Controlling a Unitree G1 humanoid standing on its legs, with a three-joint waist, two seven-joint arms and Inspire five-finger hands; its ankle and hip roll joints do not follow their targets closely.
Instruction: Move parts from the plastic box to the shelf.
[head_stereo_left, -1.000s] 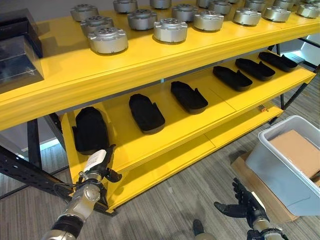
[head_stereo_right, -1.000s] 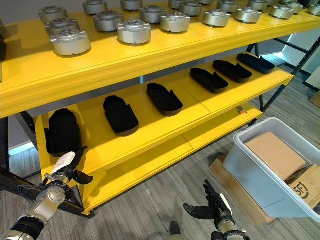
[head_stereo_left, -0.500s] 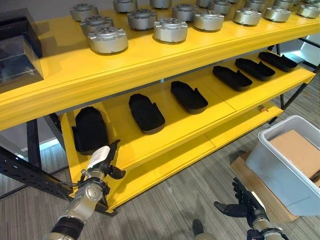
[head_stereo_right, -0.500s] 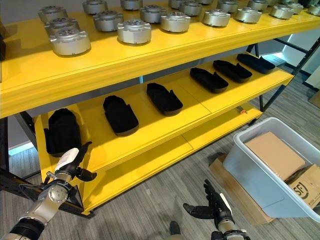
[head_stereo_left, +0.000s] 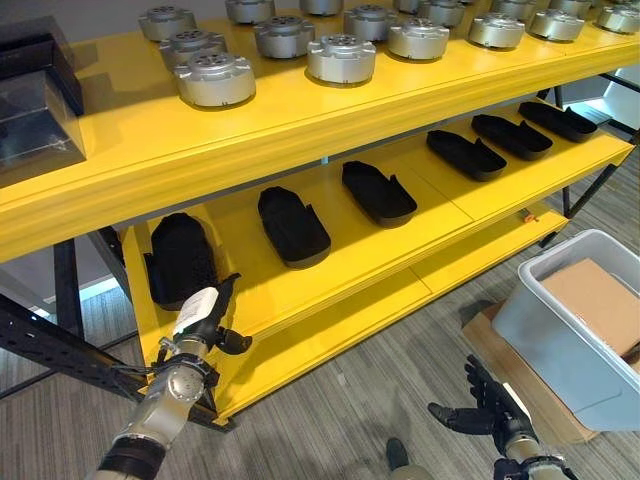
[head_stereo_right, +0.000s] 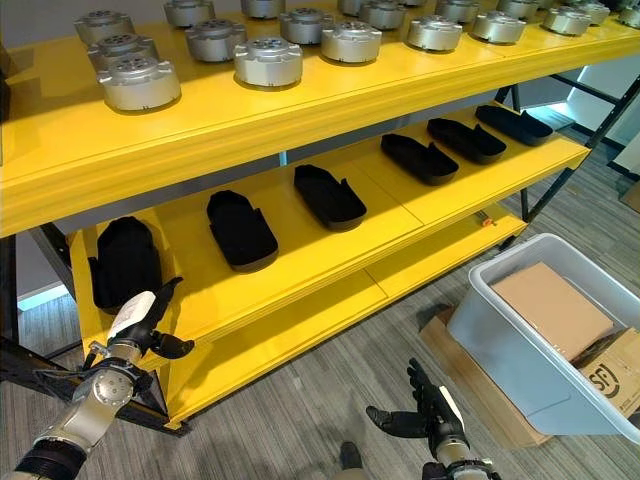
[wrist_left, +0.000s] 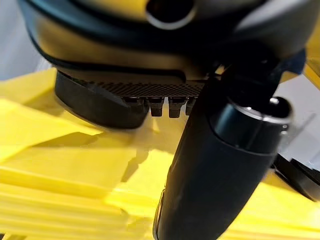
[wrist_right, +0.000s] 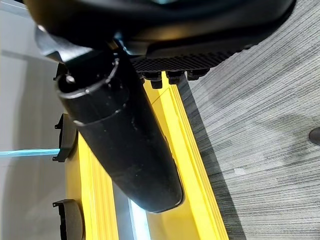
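Left hand (head_stereo_left: 205, 318) raised slightly, near shelf (head_stereo_left: 330, 270)

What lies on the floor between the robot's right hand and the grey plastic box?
In the left eye view, the stretch from the right hand to the plastic box is a sliver of bare grey floor, then mostly flat brown cardboard that the box rests on.

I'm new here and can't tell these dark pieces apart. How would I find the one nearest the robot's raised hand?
Start at the big yellow shelf and drop from the row of silver round parts on top to the middle level, where black shells lie in a line. Go to the far left end, just above the robot's left hand. That black shell lies hollow side up, like its neighbours.
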